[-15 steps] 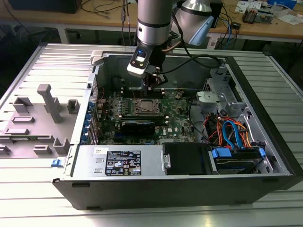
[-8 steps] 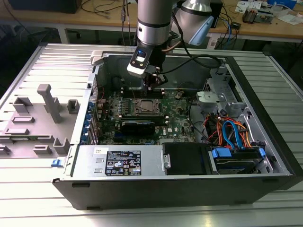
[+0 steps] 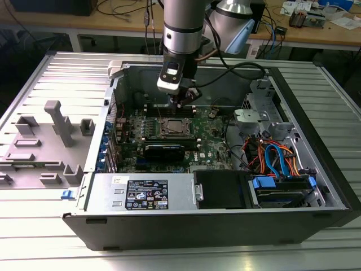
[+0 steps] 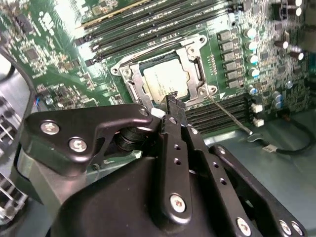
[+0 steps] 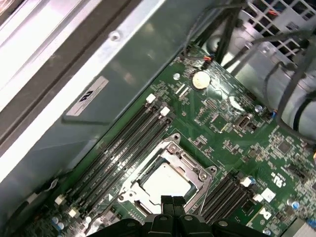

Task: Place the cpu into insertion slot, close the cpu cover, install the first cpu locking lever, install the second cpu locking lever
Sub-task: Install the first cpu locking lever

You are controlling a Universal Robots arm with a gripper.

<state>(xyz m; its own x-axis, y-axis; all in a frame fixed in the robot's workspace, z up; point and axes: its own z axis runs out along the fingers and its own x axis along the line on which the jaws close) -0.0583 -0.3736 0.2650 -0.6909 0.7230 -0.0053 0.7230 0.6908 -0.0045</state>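
Near the middle of the exterior view, inside the open computer case (image 3: 316, 186), the work looks about half done; the cpu (image 4: 165, 81) already lies flat in the insertion slot (image 5: 132, 193) on the green motherboard (image 3: 217, 148); its dull silver top shows through the cut-out of the cpu cover (image 4: 191, 58), which lies down over it and frames it on all sides; so the first two steps appear finished.

The levers are less certain; in the second wrist view one thin locking lever (image 4: 229, 114) runs out from a corner of the socket and slants across the black RAM slots (image 4: 222, 111) beside it, well away from the frame's edge; I judge it not yet latched; the other lever I cannot make out, so I take both lever steps as left to do.

The gripper (image 5: 173, 200) hangs in the upper middle of the exterior view, just above the socket; in both wrist views its two fingers are pressed together with only a seam between them, and nothing is caught in them; the tips stand at the cover's edge, right beside the chip; whether they press on the metal or hover just clear of it I cannot tell.
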